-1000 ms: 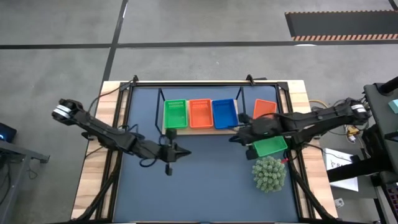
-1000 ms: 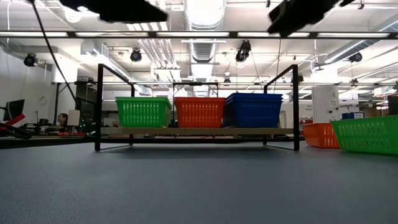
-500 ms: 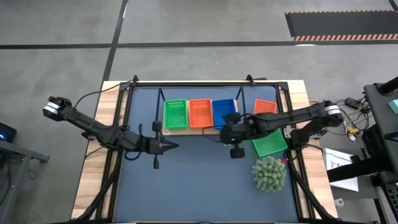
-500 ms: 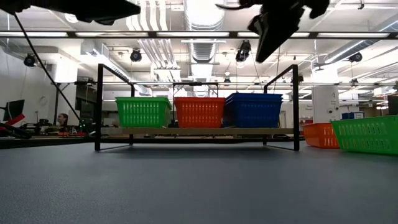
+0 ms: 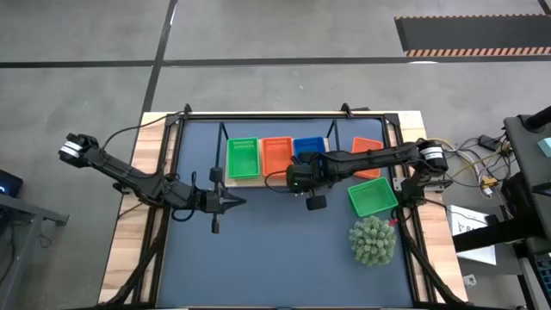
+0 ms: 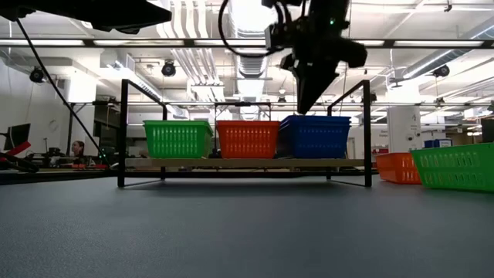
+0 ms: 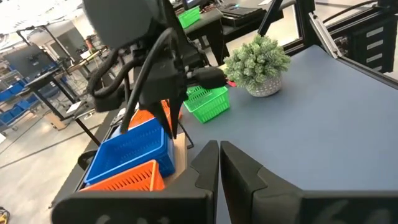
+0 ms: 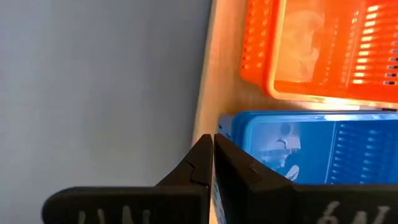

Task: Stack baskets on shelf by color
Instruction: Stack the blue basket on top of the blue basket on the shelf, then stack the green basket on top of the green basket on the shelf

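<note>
High view: the shelf at upper centre holds green, orange and blue baskets; closed, empty right gripper at its front edge; closed left gripper left of centre. Low view: baskets mid-frame.

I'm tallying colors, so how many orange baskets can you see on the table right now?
2. One orange basket sits in the middle of the shelf; the other lies on the mat right of the shelf. Nested ones beneath may be hidden.

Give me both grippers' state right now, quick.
Left gripper: shut, empty, above the bare mat in front of the shelf.
Right gripper: shut, empty, over the shelf's front edge by the blue basket.
</note>
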### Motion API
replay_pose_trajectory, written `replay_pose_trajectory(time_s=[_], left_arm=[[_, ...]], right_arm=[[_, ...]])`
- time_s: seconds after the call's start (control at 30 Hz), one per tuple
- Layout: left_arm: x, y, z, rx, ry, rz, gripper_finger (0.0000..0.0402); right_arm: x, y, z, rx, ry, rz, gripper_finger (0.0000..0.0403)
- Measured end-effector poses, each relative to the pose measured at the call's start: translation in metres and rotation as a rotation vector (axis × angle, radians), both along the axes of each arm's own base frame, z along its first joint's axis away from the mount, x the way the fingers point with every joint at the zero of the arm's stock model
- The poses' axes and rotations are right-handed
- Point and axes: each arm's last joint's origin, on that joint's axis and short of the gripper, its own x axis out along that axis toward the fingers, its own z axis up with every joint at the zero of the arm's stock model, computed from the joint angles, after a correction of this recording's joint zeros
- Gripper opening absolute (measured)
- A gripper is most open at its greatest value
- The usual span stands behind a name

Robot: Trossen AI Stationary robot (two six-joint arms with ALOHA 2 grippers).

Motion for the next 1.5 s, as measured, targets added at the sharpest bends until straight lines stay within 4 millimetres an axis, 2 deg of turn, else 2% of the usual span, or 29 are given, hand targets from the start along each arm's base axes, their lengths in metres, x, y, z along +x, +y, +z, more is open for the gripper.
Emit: replay_pose_trajectory(time_s=[0.13, 0.53, 0.8, 1.0, 1.3, 1.5], left_arm=[[0.000, 0.000, 0.000, -0.001, -0.001, 0.000, 0.0000], [0.000, 0.000, 0.001, -0.003, -0.002, 0.000, 0.0000], [0.000, 0.000, 0.001, -0.004, -0.003, 0.000, 0.0000], [0.000, 0.000, 0.001, -0.005, -0.007, 0.001, 0.0000], [0.000, 0.000, 0.002, -0.007, -0.011, 0.001, 0.0000], [0.000, 0.000, 0.002, -0.005, -0.011, 0.001, 0.0000]], right_arm=[[0.002, -0.009, -0.006, -0.001, 0.023, -0.020, 0.0009], [0.002, -0.023, -0.005, -0.004, 0.010, -0.048, 0.0009], [0.002, -0.023, -0.002, -0.005, -0.006, -0.041, 0.0009], [0.009, -0.021, 0.012, 0.043, -0.151, -0.003, 0.0009], [0.026, -0.021, 0.012, 0.034, -0.280, 0.084, 0.0009], [0.023, -0.012, 0.019, 0.146, -0.308, 0.087, 0.0009]])
